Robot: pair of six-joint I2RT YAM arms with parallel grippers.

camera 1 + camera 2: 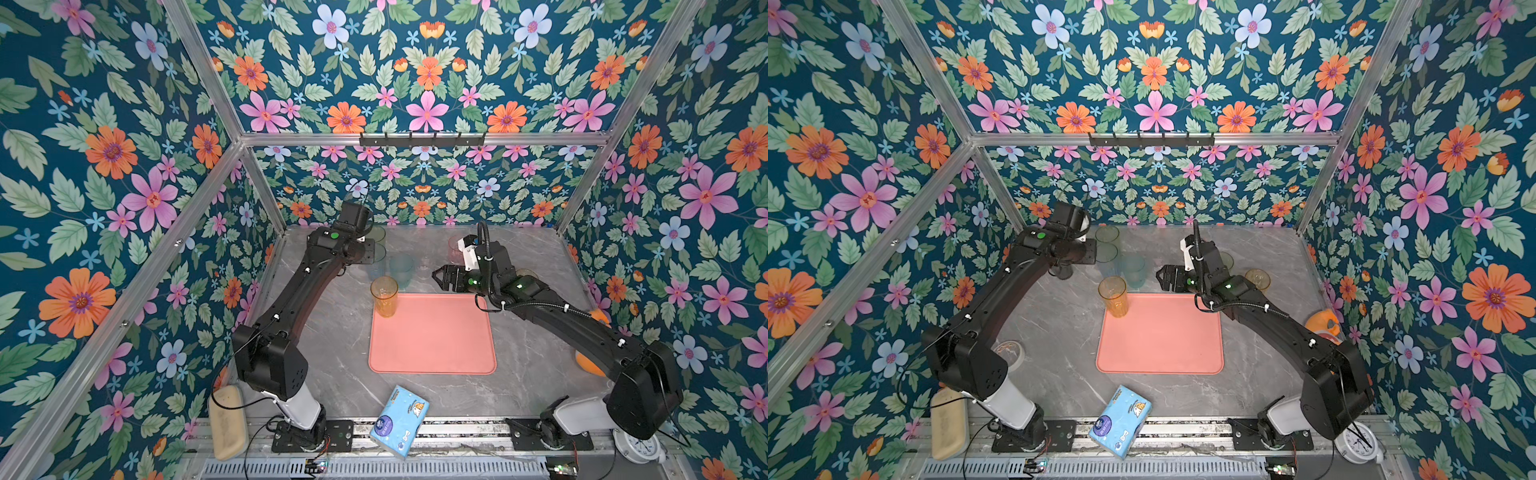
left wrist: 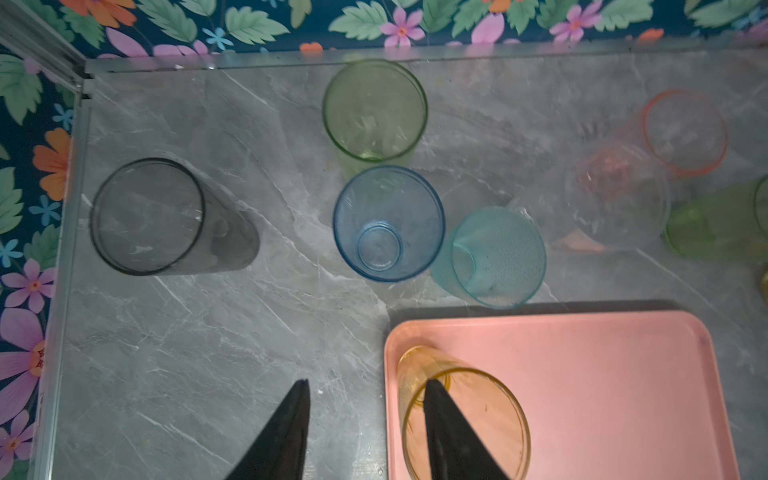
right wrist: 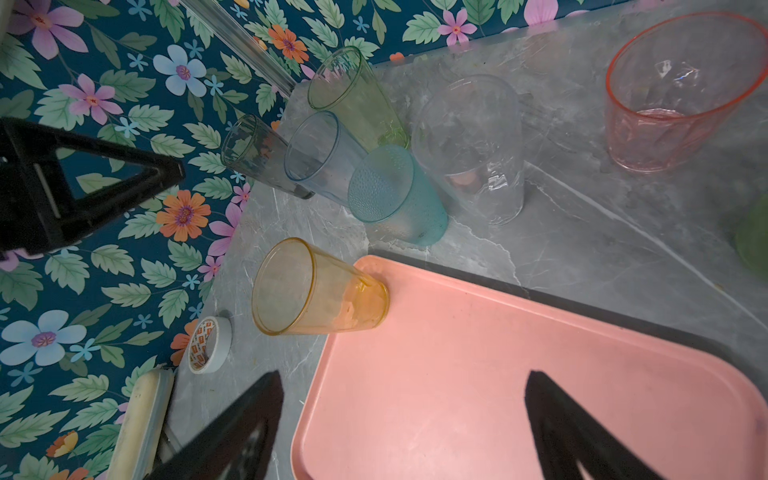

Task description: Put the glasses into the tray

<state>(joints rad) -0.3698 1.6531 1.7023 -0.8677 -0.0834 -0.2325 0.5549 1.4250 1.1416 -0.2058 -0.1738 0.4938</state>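
Note:
The salmon-pink tray (image 1: pixel 432 345) lies mid-table. An amber glass (image 1: pixel 384 297) stands upright in its far left corner. My left gripper (image 2: pixel 368 384) hangs open above that corner. One fingertip shows over the amber glass's (image 2: pixel 461 415) mouth and the other over bare table. Behind the tray stand grey (image 2: pixel 147 216), green (image 2: pixel 374 110), blue (image 2: pixel 388 222), teal (image 2: pixel 496 257), clear (image 2: pixel 619 195) and pink (image 2: pixel 685 133) glasses. My right gripper (image 1: pixel 440 276) is open and empty over the tray's far right edge.
A blue tissue pack (image 1: pixel 400 419) lies at the front edge. A tape roll (image 1: pixel 1011 351) and a beige block (image 1: pixel 226 419) sit front left. An orange object (image 1: pixel 1323 322) and a white clock (image 1: pixel 636 446) are at the right. Floral walls close in three sides.

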